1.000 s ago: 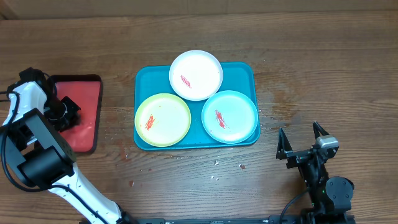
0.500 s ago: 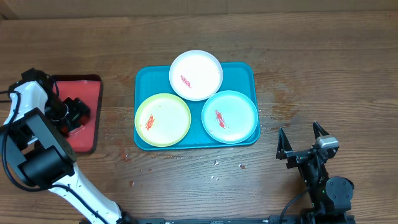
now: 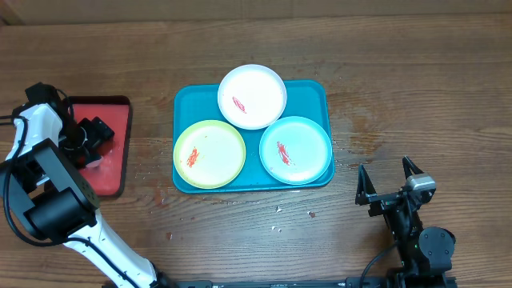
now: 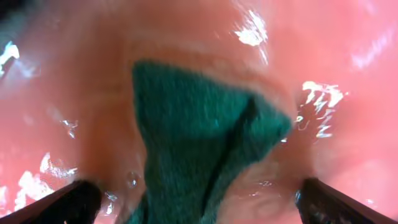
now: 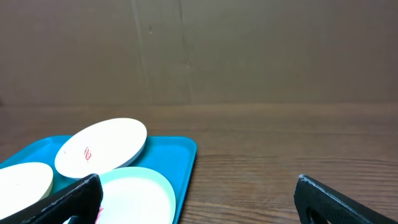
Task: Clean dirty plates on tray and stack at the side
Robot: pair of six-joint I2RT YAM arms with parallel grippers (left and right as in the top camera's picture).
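Note:
Three plates lie on the teal tray, each with a red smear: white at the back, yellow-green front left, aqua front right. My left gripper hangs low over the red tray at the far left. In the left wrist view it is open, its fingertips wide apart on either side of a crumpled dark green cloth lying on the wet red surface. My right gripper stands open and empty near the front right, facing the back of the table, with the teal tray off to its left.
The red tray with a dark rim sits at the left edge of the wooden table, its surface wet and shiny. Small crumbs and red specks dot the wood in front of the teal tray.
My left gripper has gone from shut to wide open over the red tray. The right arm and the plates have not moved.

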